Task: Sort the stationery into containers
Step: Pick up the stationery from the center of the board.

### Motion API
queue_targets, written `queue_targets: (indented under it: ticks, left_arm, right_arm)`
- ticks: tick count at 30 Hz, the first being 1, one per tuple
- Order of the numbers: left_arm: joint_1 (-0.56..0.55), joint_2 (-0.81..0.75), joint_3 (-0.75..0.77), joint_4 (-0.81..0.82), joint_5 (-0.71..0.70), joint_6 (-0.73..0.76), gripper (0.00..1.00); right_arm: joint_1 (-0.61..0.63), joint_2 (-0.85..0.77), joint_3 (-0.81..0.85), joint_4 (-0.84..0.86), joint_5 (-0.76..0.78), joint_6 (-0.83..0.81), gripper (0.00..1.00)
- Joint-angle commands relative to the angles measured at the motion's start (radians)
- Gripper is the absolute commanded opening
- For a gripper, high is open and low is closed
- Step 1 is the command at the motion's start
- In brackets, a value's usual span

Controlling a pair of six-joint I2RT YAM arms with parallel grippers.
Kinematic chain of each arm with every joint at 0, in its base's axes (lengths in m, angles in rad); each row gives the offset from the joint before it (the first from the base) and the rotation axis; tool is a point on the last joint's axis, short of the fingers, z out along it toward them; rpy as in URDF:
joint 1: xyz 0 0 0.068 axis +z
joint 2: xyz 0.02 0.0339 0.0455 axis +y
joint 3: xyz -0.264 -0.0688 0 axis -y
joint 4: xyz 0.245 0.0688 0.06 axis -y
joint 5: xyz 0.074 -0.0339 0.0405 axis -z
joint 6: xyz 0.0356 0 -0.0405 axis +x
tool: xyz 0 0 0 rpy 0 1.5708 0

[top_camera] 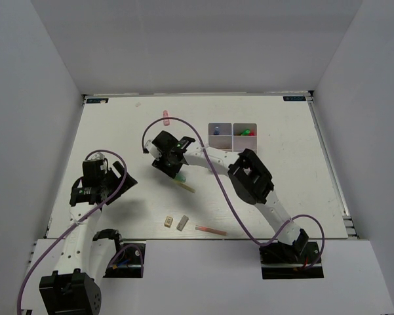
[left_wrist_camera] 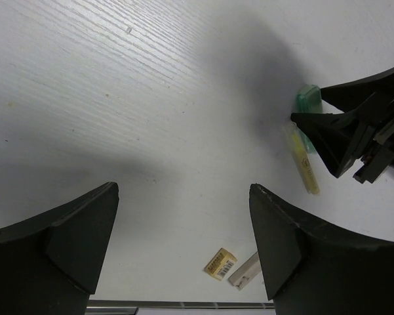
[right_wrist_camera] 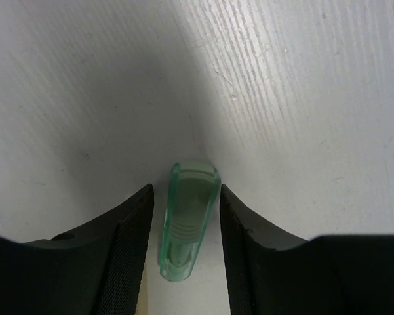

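My right gripper point(top_camera: 174, 170) is down at the table, left of centre. Its jaws straddle a pastel green marker point(right_wrist_camera: 187, 216) lying flat, with a thin gap showing on each side. The same marker point(left_wrist_camera: 308, 102) shows beside a thin yellow pen point(left_wrist_camera: 303, 164), which also lies just below the gripper in the top view point(top_camera: 185, 186). My left gripper point(left_wrist_camera: 183, 190) is wide open and empty, above bare table at the left point(top_camera: 115, 176). The white divided box point(top_camera: 233, 136) stands at the back centre and holds a few coloured items.
A beige eraser point(top_camera: 168, 222) and a grey eraser point(top_camera: 182, 224) lie near the front edge, with a pink pen point(top_camera: 211, 230) to their right. A pink marker point(top_camera: 165, 117) lies at the back. My right arm point(top_camera: 252, 177) stretches across in front of the box.
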Motion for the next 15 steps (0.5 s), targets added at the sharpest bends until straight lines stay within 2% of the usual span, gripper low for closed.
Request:
queue_targets:
  ticks: [1, 6, 9, 10, 13, 15]
  left_arm:
    - [0.003, -0.014, -0.006, 0.011, -0.004, 0.010, 0.91]
    - [0.003, -0.017, -0.004, 0.009, -0.003, 0.011, 0.91]
    - [0.002, -0.017, -0.004, 0.011, -0.006, 0.011, 0.91]
    - [0.002, -0.014, -0.004, 0.012, -0.003, 0.011, 0.91]
    - [0.002, -0.017, -0.006, 0.011, -0.007, 0.011, 0.91]
    - [0.003, -0.013, -0.006, 0.008, -0.010, 0.011, 0.91]
  right_arm:
    - [-0.009, 0.049, 0.009, -0.083, -0.110, 0.030, 0.48]
    - [-0.013, 0.048, -0.037, -0.113, -0.124, 0.029, 0.42]
    - [-0.013, 0.039, -0.076, -0.100, -0.076, 0.032, 0.30]
    - [-0.013, 0.039, -0.093, -0.089, -0.063, 0.032, 0.23]
    - [-0.015, 0.030, -0.105, -0.078, -0.007, 0.031, 0.10]
    - [-0.013, 0.023, -0.125, -0.067, 0.018, 0.018, 0.04]
